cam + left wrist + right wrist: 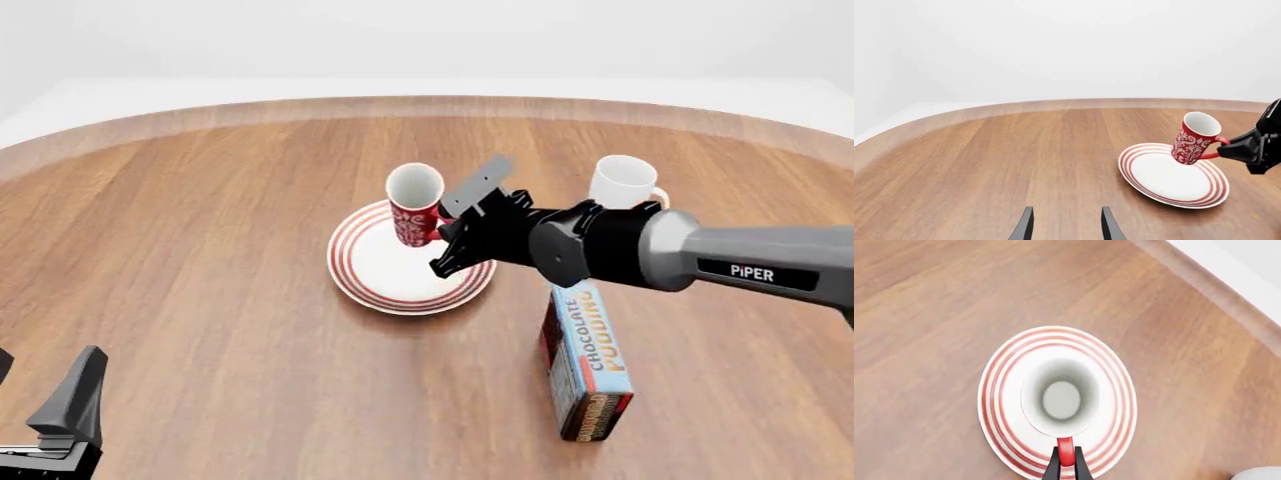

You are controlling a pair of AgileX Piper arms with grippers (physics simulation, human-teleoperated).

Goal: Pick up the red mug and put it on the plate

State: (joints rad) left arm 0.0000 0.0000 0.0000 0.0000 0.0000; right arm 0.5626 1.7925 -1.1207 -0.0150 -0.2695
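The red mug (415, 205) with a white ornamental pattern hangs tilted over the plate (380, 278), a round white plate with red rings. My right gripper (447, 222) is shut on the mug's red handle (1065, 451). In the right wrist view I look straight into the mug's white interior (1061, 399), with the plate (1002, 370) beneath it. The left wrist view shows the mug (1195, 137) tilted above the plate (1157, 177), its base at the plate's far rim. My left gripper (1065, 225) is open and empty, near the table's front left corner (60, 415).
A plain white mug (623, 183) stands behind my right arm. A chocolate pudding box (583, 362) stands upright at the right front, under the right arm. The wooden table's curved far edge (427, 105) runs behind everything.
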